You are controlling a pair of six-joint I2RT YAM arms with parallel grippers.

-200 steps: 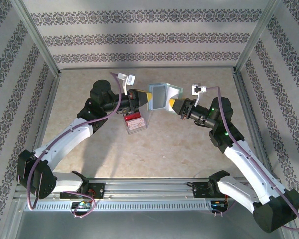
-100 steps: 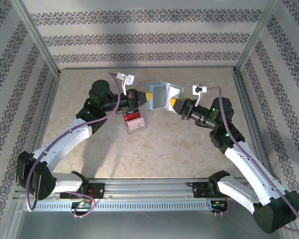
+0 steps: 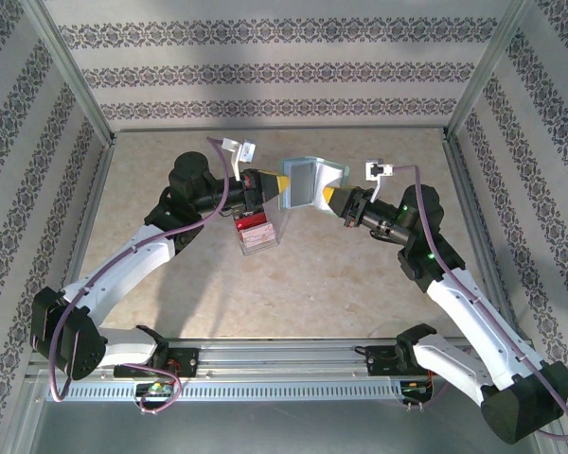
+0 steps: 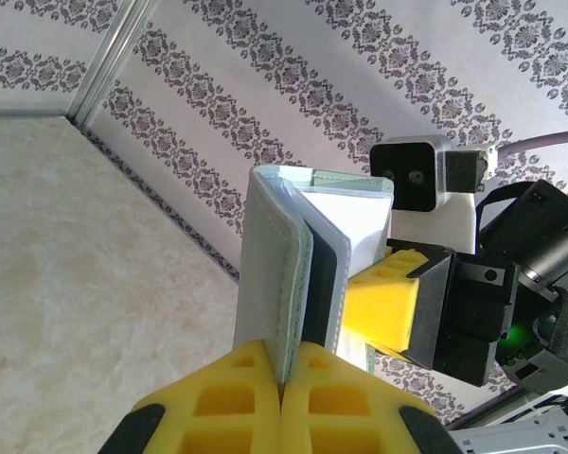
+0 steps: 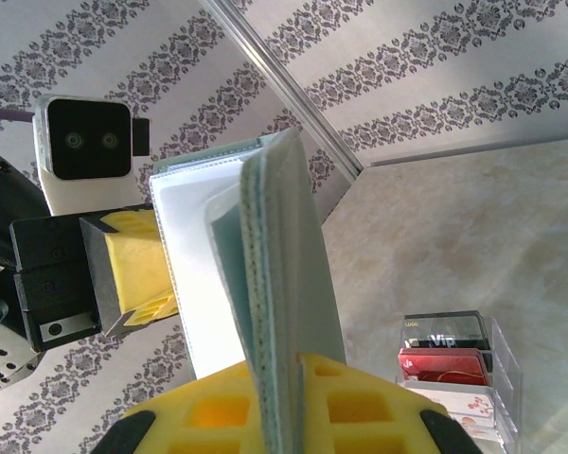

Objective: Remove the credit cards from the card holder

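From above, you have the card holder (image 3: 308, 180) lifted off the bench (image 3: 312, 293), toward the far edge and about midway between the left and right edges. It hangs spread open between the two arms. The left gripper (image 3: 282, 185) pinches its left side and the right gripper (image 3: 328, 197) pinches its right side, both narrowed down onto the soft panels. A greyish rectangle shows on the panel that faces up. A clear plastic tray (image 3: 258, 236) with red contents sits on the bench just nearer than the left gripper, left of centre.

In your left wrist view, the left gripper (image 4: 282, 374) has its yellow fingers (image 4: 218, 407) pressed together on the edge of one pale panel of the card holder (image 4: 270, 255), which stands up from them. A dark edge (image 4: 320, 284) runs along the fold beside that panel; you cannot tell whether it is a card. Beyond it, the right gripper's yellow finger lies against the other panel's white inner face.

In your right wrist view, the right gripper (image 5: 286, 374) is closed on a teal panel of the card holder (image 5: 289, 255), and the left gripper's yellow finger meets the far panel. The tray (image 5: 506, 378) stands on the bench at lower right, holding a dark card (image 5: 442, 333) marked "Vip" and a red card (image 5: 445, 364).
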